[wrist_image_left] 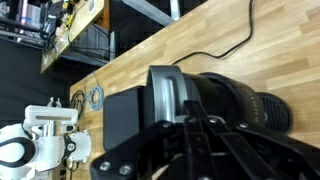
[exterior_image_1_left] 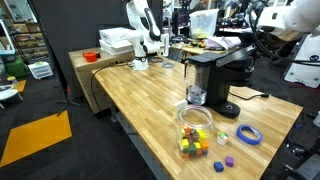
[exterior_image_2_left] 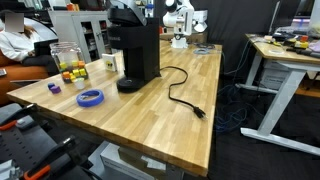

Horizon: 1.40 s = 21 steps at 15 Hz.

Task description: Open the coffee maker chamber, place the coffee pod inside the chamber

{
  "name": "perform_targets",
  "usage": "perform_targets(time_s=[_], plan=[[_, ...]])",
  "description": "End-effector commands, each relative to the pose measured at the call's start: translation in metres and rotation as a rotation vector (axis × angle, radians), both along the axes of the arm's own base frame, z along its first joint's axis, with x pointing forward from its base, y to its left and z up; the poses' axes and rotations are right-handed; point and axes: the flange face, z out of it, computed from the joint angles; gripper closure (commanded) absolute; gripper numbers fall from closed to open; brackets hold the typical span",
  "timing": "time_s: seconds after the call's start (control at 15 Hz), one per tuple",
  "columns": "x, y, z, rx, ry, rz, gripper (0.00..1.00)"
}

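Note:
The black coffee maker (exterior_image_1_left: 213, 82) stands on the wooden table (exterior_image_1_left: 140, 100); it also shows in an exterior view (exterior_image_2_left: 136, 50). Its rounded chamber head (exterior_image_1_left: 226, 58) looks partly open. My gripper (exterior_image_1_left: 252, 44) reaches in from the right and hangs right at that head. In the wrist view my fingers (wrist_image_left: 188, 120) are drawn together directly over the machine's dark round top (wrist_image_left: 235, 100); I cannot see whether they touch it. A small pale object (exterior_image_2_left: 112, 63) sits beside the machine's base; I cannot tell if it is the coffee pod.
A clear jar of coloured cubes (exterior_image_1_left: 195, 128) stands in front of the machine, with loose cubes (exterior_image_1_left: 222, 137) and a blue tape ring (exterior_image_1_left: 248, 134) nearby. The power cord (exterior_image_2_left: 180, 95) trails across the table. A white robot (exterior_image_2_left: 180, 20) stands at the far end.

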Motion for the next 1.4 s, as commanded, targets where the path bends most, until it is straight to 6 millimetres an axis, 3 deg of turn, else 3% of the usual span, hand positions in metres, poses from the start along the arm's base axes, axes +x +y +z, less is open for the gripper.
perform_targets(time_s=[0.0,0.4,0.6,1.33], plan=[[0.005,0.004,0.019,-0.045,-0.023,0.032,1.0],[0.004,0.011,0.016,-0.055,-0.015,0.056,1.0],[-0.007,0.019,0.018,-0.045,-0.019,0.057,1.0],[-0.092,0.078,0.027,0.021,-0.019,0.066,1.0]])
